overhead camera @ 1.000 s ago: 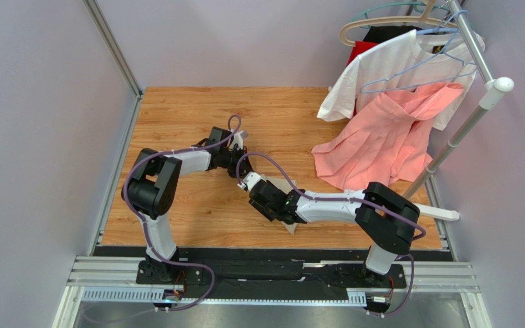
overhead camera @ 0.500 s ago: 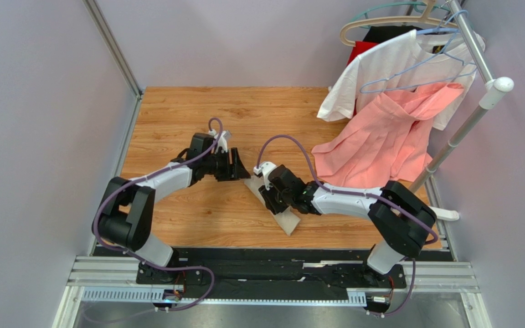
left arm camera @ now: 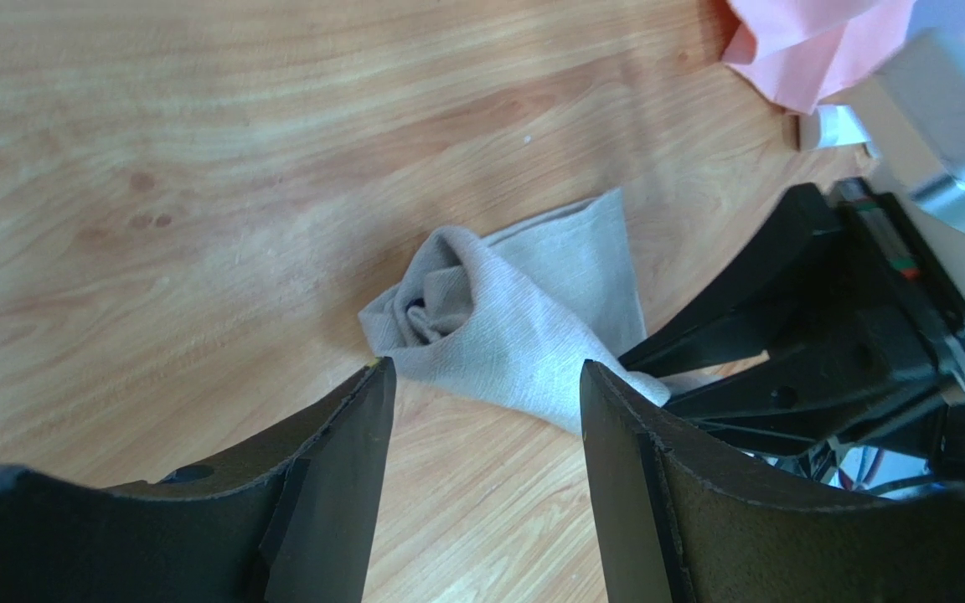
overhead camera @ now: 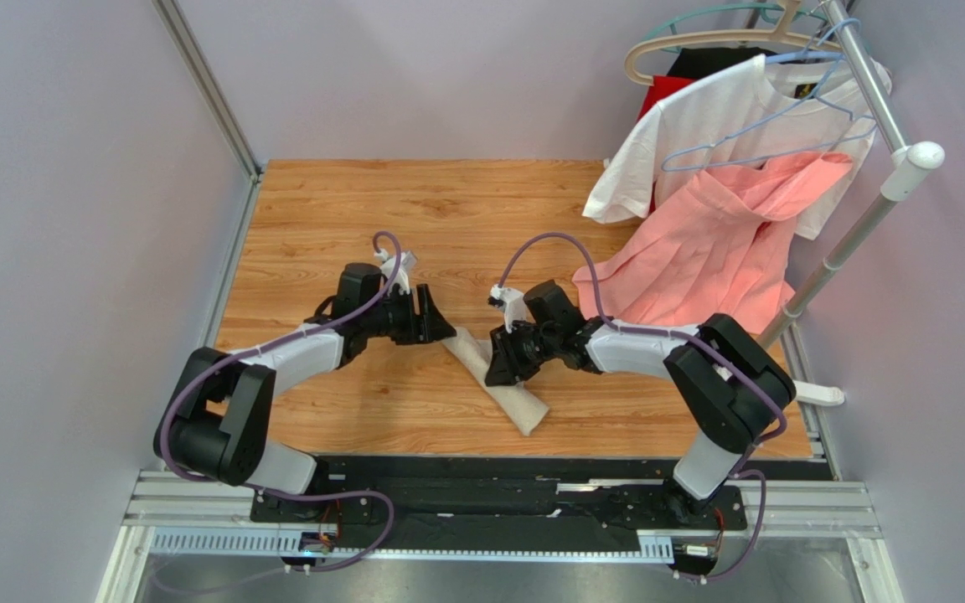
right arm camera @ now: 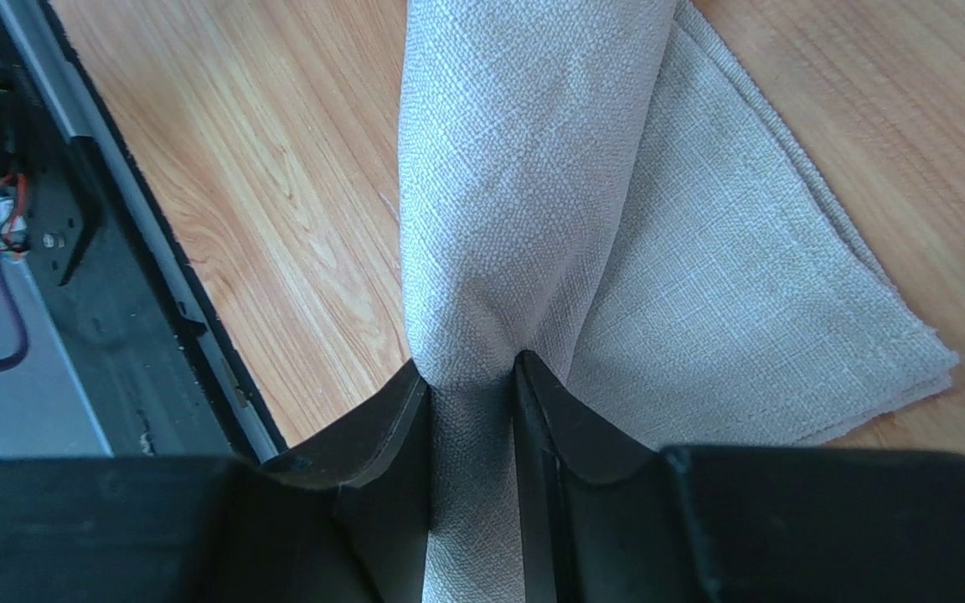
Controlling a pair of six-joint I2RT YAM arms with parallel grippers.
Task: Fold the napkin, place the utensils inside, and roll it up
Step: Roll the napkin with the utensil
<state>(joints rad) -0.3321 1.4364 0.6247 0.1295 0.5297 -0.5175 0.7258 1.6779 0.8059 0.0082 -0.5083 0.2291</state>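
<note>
Pinching the rolled beige-tan cloth napkin (right arm camera: pixel 538 189), your right tool (right arm camera: pixel 473 377) faces along its long axis on the wooden desk (right arm camera: pixel 261 189). Your left tool (left arm camera: pixel 485 368) is spread, the roll's coiled end just ahead of it.

1. Looks like a robotics lab test booth.
2. Boxed in by plain pale lilac wall panels (overhead camera: pixel 72 189) from 9 round to 3 o'clock, joined at a bare metal post (overhead camera: pixel 205 82) at 11 o'clock.
3. Fitted with a left arm (overhead camera: pixel 286 358) and a right arm (overhead camera: pixel 651 352), bolted to a black plate (overhead camera: pixel 500 471) and an aluminium rail (overhead camera: pixel 500 513) at 6 o'clock, with purple cables (overhead camera: pixel 544 245) looping loose.
4. Floored with a wood-grain table (overhead camera: pixel 324 201) filling the booth.
5. Dressed with staged household props: a napkin (overhead camera: pixel 519 405) near the centre, and a clothes rack (overhead camera: pixel 875 88) at 1 o'clock carrying a white T-shirt (overhead camera: pixel 702 126) and a pink garment (overhead camera: pixel 702 258).
</note>
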